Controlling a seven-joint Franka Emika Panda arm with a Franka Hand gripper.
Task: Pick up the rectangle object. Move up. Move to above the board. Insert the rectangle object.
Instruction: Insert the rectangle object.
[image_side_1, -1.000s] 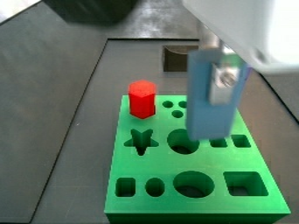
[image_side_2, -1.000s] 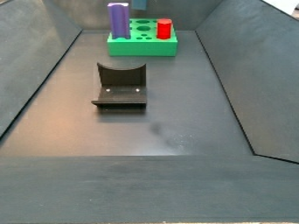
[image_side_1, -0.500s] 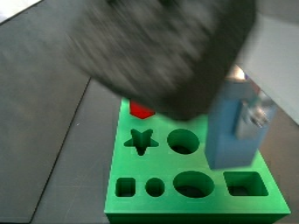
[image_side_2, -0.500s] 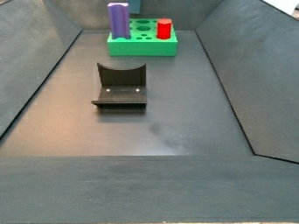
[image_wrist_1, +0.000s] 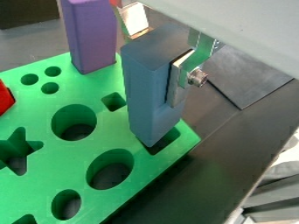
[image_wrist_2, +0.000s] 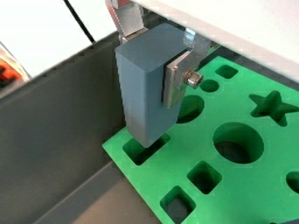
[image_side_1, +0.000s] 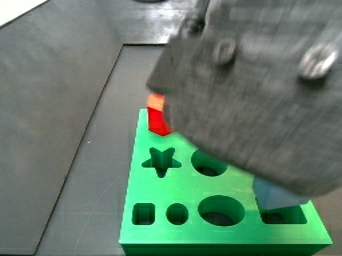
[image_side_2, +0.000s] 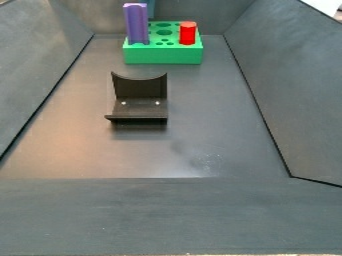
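My gripper (image_wrist_1: 153, 59) is shut on the rectangle object (image_wrist_1: 146, 96), a tall light-blue block held upright; both show in both wrist views, the gripper (image_wrist_2: 149, 54) and block (image_wrist_2: 140, 96). The block's lower end sits at the mouth of a rectangular hole near a corner of the green board (image_wrist_1: 35, 109); how deep it sits I cannot tell. In a side view the arm's dark body hides the upper right; only the block's lower part (image_side_1: 274, 194) shows over the board (image_side_1: 181, 188). In a side view of the board (image_side_2: 163, 55), the gripper does not show, and only a sliver of the block does.
A purple block (image_wrist_1: 87, 35) stands in the board behind the blue one, also seen far off (image_side_2: 136, 22). A red peg (image_side_1: 158, 118) stands in the board's far corner. The fixture (image_side_2: 138, 97) stands mid-floor. Sloping dark walls (image_side_2: 40, 90) ring the floor.
The arm has come down with the blue block, which shifted toward the board's near right corner and lower. The arm's body now fills the upper right of that side view.
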